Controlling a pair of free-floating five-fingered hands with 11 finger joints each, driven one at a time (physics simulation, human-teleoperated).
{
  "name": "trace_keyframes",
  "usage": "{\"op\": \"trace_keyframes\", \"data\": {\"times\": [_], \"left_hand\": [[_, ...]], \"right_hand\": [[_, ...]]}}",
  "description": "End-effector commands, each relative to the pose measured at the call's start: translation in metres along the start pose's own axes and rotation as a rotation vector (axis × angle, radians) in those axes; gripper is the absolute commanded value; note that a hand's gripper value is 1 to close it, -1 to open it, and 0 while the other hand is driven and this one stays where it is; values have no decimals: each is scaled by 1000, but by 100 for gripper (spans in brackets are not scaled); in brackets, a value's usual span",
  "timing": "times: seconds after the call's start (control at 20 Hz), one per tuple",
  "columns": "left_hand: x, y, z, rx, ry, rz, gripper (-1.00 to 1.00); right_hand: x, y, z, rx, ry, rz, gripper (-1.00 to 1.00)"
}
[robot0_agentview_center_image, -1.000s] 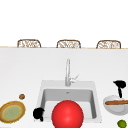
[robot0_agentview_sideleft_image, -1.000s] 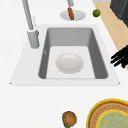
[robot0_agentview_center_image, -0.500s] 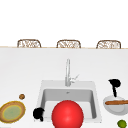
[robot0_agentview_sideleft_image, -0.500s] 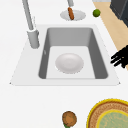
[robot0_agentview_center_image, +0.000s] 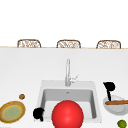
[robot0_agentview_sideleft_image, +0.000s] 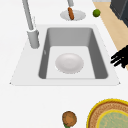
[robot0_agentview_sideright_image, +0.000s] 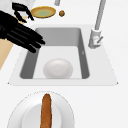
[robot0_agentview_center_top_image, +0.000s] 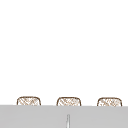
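**Both hands in the air, nothing held**

The sink (robot0_agentview_center_image: 85, 83) takes the middle of the counter, with the faucet (robot0_agentview_center_image: 67, 72) on its far rim. A white dish (robot0_agentview_sideleft_image: 69, 63) lies flat on the basin floor. In the front view I see a big red ball (robot0_agentview_center_image: 67, 114) at the near edge of the sink. A yellow-rimmed plate (robot0_agentview_center_image: 12, 103) sits flat at the near left.

To the right of the sink stands a white bowl (robot0_agentview_center_image: 115, 108), and a brown sausage (robot0_agentview_center_image: 116, 102) lies across it, resting on its rim.

The right hand (robot0_agentview_center_image: 109, 87) hangs in the air off to the near side of this bowl and grips nothing. In the right side view its fingers are straight and spread. The left hand (robot0_agentview_center_image: 38, 114) floats at the near left corner of the sink, beside the red ball. I cannot tell how its fingers are.

A lime (robot0_agentview_center_image: 122, 123) lies near the bowl, and a small brown ball (robot0_agentview_center_image: 22, 96) lies beyond the plate.
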Motion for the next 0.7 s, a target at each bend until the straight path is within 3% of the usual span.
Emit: {"op": "trace_keyframes", "data": {"times": [0.0, 0.3, 0.65], "left_hand": [[0, 0, 0, 0, 0, 0, 0], [0, 0, 0, 0, 0, 0, 0], [0, 0, 0, 0, 0, 0, 0]], "right_hand": [[19, 6, 22, -1, -23, 4, -100], [51, 12, 42, -12, -51, 14, -100], [82, 19, 73, 66, -78, 31, -100]]}}
